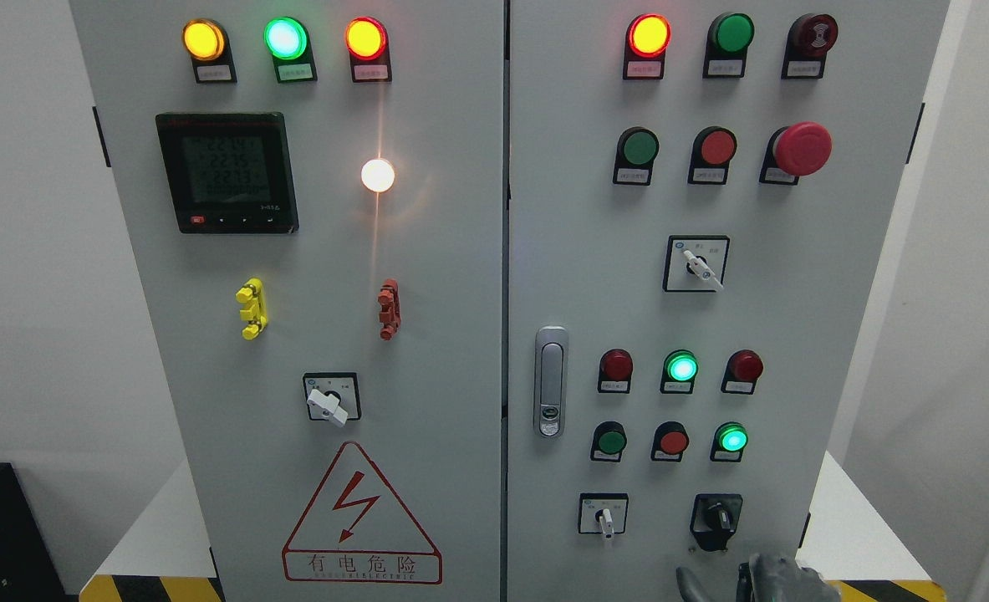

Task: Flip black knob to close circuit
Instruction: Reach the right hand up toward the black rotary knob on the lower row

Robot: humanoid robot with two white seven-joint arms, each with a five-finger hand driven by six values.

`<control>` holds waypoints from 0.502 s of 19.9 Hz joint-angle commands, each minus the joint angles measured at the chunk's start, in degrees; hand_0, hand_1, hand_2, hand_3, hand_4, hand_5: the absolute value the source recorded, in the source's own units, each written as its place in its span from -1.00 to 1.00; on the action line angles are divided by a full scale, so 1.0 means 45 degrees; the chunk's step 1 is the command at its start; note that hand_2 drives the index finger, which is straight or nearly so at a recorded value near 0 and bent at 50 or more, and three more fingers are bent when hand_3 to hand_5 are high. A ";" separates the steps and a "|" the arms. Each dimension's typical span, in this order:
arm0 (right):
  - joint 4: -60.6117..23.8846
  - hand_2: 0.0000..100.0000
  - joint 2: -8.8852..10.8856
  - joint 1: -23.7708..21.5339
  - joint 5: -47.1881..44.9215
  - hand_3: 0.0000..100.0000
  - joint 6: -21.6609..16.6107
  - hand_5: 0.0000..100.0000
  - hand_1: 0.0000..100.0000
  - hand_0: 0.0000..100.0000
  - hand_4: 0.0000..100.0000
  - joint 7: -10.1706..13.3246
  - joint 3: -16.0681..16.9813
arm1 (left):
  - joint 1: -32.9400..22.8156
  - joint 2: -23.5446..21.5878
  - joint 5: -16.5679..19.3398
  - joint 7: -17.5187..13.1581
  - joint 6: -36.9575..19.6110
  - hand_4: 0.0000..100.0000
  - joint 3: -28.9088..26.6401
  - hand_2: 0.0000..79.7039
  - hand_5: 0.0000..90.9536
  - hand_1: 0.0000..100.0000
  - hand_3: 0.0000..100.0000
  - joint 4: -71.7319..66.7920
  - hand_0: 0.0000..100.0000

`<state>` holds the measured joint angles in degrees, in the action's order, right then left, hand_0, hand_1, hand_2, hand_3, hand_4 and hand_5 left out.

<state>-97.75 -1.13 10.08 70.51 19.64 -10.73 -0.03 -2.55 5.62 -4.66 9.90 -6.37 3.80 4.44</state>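
So the black rotary knob sits low on the right door of the tall grey metal cabinet, near the bottom edge, with bare painted panel around it. A grey-gloved right hand pokes up just below it, apart from the knob; can't tell how its fingers are set. A small white-handled selector switch sits beside it.
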 commanded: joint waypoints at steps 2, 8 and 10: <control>-0.0074 0.83 0.0271 0.0240 -0.0005 1.00 0.0167 0.93 -1.00 -1.00 0.94 -0.0117 0.0262 | 0.0000 0.0000 -0.0018 0.0027 -0.0010 -1.00 -0.0005 -1.00 -1.00 0.11 -1.00 0.0009 -0.76; -0.0113 0.82 0.0271 0.0396 -0.0005 1.00 0.0382 0.94 -1.00 -1.00 0.94 -0.0136 0.0223 | 0.0000 0.0000 0.0001 0.0027 -0.0010 -1.00 0.0014 -1.00 -1.00 0.11 -1.00 -0.0010 -0.76; -0.0093 0.82 0.0271 0.0396 -0.0005 1.00 0.0401 0.94 -1.00 -1.00 0.94 -0.0136 0.0222 | 0.0000 0.0000 0.0001 0.0027 -0.0010 -1.00 -0.0005 -1.00 -1.00 0.11 -1.00 0.0009 -0.76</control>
<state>-98.01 -0.45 11.46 70.49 21.18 -11.28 -0.01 -2.55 5.63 -4.66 9.97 -6.37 3.81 4.46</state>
